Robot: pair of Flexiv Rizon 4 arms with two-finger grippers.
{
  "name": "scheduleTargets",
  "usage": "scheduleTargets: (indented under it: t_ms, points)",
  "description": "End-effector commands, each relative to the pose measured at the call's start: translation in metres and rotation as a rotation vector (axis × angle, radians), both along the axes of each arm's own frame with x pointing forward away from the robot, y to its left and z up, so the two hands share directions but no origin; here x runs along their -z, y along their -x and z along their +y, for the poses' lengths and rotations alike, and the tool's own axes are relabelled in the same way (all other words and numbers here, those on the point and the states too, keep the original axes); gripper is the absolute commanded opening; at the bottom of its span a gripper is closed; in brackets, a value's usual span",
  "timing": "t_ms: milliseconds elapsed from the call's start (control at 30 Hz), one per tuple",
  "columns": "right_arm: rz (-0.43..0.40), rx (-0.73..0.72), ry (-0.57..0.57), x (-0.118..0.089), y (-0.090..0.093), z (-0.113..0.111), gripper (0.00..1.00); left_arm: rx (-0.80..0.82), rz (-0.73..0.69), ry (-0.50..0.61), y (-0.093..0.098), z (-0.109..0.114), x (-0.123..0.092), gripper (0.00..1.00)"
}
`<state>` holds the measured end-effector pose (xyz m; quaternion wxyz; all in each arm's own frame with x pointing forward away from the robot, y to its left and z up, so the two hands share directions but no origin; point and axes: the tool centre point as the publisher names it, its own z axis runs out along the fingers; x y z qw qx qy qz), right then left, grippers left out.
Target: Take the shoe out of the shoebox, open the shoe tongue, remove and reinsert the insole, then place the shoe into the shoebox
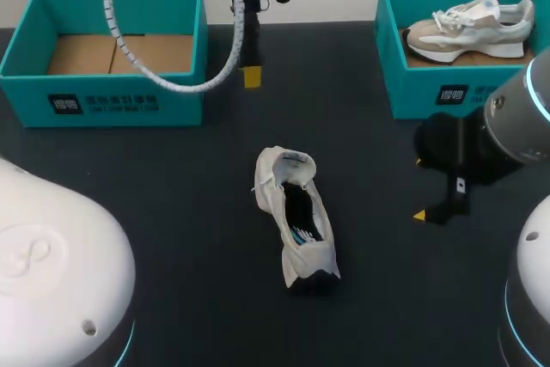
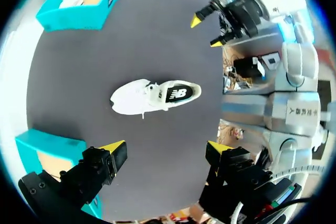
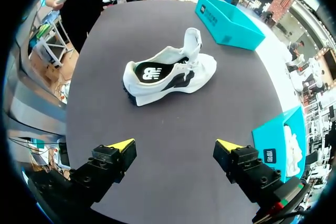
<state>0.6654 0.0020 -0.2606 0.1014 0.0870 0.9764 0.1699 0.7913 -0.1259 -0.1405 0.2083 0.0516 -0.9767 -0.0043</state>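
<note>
The shoe (image 1: pixel 296 217) is found lying upright on its sole at the middle of the dark table (image 1: pixel 155 186), heel towards six o'clock and toe towards twelve, well apart from both boxes. An empty box (image 1: pixel 103 49) is seen at ten o'clock. A second box (image 1: pixel 412 83) at two o'clock holds another shoe (image 1: pixel 468 27).

The tongue (image 3: pixel 192 43) is stood up, and the insole (image 3: pixel 151 72) is seen inside the shoe, apparently lying flat.

The left gripper (image 2: pixel 165 149) is held high above the shoe with its fingers spread and nothing between them. The right gripper (image 3: pixel 175 145) is likewise spread wide and empty, at three o'clock of the shoe.

The shoe is judged light, with a soft upper that would give under pressure and a firmer sole and heel. A hold across the heel collar or the sides by the sole is therefore favoured. The insole is judged thin and floppy, and is best pinched at its heel edge while the shoe is steadied by the other gripper. The tongue would likely fold if pressed.
</note>
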Motion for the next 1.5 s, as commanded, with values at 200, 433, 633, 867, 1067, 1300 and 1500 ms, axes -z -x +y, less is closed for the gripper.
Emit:
scheduleTargets:
  t_ms: [200, 433, 633, 867, 1067, 1300, 1500]
  points:
    - [-0.004, 0.001, 0.000, 0.001, 0.001, 0.000, 1.00, 0.026, -0.087, 0.048, 0.012, 0.009, -0.003, 1.00]
    - [-0.004, 0.001, 0.000, 0.001, 0.001, 0.000, 1.00, 0.123, -0.055, 0.213, 0.011, 0.002, 0.008, 1.00]
    - [-0.004, 0.001, 0.000, 0.001, 0.001, 0.000, 1.00, 0.340, -0.095, 0.380, 0.025, -0.007, 0.031, 1.00]
    - [-0.004, 0.001, 0.000, 0.001, 0.001, 0.000, 1.00, 0.591, -0.219, 0.363, 0.050, -0.013, 0.043, 0.00]
    - [-0.004, 0.001, 0.000, 0.001, 0.001, 0.000, 1.00, 0.722, -0.371, 0.367, 0.065, -0.023, 0.059, 0.00]
    - [-0.004, 0.001, 0.000, 0.001, 0.001, 0.000, 1.00, 0.854, -0.388, 0.360, 0.074, -0.042, 0.087, 0.00]
    - [-0.004, 0.001, 0.000, 0.001, 0.001, 0.000, 1.00, 0.954, -0.354, 0.384, 0.083, -0.055, 0.105, 0.00]
